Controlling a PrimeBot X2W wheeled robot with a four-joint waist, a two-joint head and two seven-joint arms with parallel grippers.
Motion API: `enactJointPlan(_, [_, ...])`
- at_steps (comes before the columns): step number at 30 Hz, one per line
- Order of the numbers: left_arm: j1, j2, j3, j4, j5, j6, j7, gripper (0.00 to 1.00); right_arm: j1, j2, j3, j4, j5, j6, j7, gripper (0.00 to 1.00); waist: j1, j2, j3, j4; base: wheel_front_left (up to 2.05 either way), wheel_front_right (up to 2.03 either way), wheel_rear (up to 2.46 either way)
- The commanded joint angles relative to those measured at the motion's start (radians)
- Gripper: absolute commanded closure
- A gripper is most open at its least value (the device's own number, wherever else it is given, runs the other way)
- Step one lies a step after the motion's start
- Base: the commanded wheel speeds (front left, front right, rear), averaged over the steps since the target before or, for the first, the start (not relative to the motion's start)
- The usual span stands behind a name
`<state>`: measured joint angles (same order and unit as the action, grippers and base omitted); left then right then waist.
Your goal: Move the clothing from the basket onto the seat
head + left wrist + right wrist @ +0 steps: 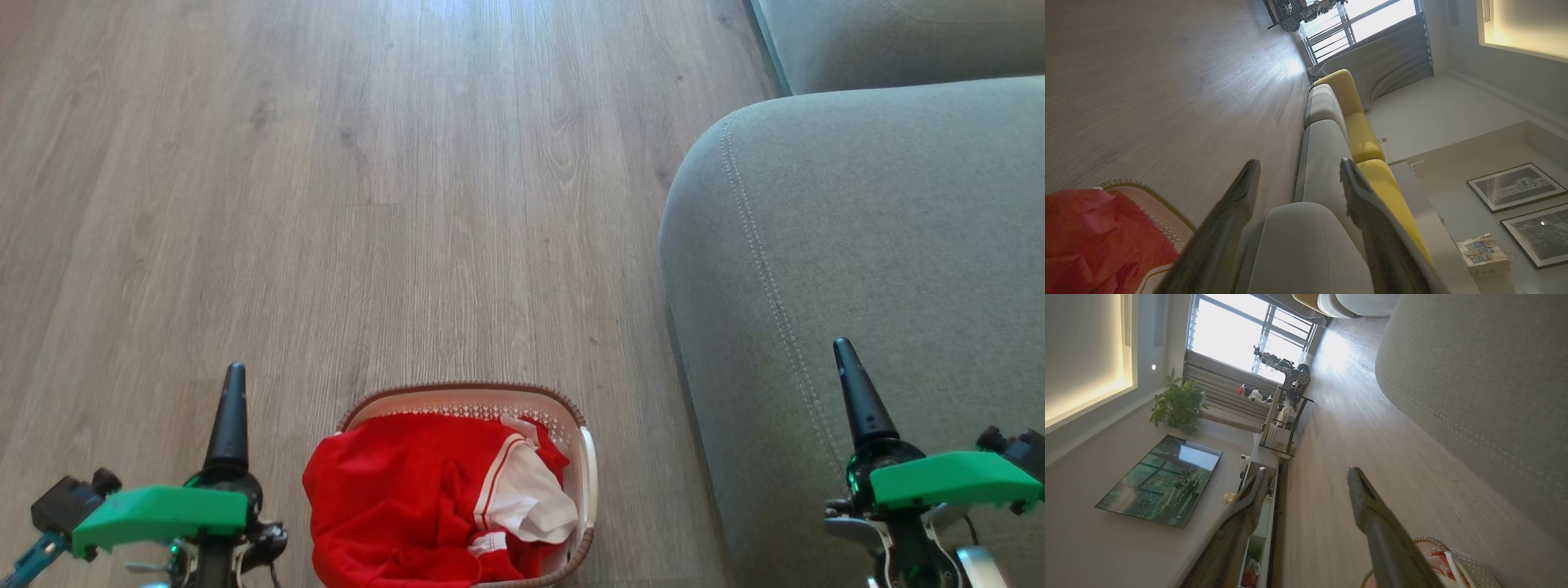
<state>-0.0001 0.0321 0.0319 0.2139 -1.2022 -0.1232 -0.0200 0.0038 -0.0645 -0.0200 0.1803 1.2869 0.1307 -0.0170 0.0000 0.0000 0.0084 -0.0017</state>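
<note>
The red clothing (416, 498) with white panels lies bunched in the white basket (586, 469) on the floor at the bottom centre of the head view. The grey-green seat (882, 245) fills the right side. My left gripper (233, 408) stands left of the basket, open and empty. My right gripper (853, 392) hovers over the seat's front part, open and empty. In the left wrist view the left gripper (1298, 175) has wide-apart fingers, with clothing (1094, 241) and basket (1155, 196) at lower left. In the right wrist view the right gripper (1306, 477) is spread, the basket (1453, 555) at the bottom.
Wooden floor (367, 204) stretches ahead and left of the basket. A second sofa cushion (898, 37) lies at the top right. The right wrist view shows a wall television (1161, 479), a low cabinet (1267, 457) and a potted plant (1177, 402) across the room.
</note>
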Motion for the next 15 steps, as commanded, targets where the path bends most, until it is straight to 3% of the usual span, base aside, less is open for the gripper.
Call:
enactJointPlan(1, [-0.056, 0.013, 0.004, -0.044, 0.031, -0.003, -0.010, 0.00, -0.054, -0.016, 0.015, -0.047, -0.025, 0.000, -0.011, 0.00, 0.0000, 0.0000, 0.000, 0.000, 0.00, 0.00, 0.00])
enactJointPlan(15, [-0.055, 0.017, -0.014, -0.067, 0.301, -0.003, -0.051, 0.00, -0.057, -0.037, 0.055, -0.056, -0.264, 0.000, -0.053, 0.00, 0.0000, 0.0000, 0.001, -0.001, 0.00, 0.00, 0.00])
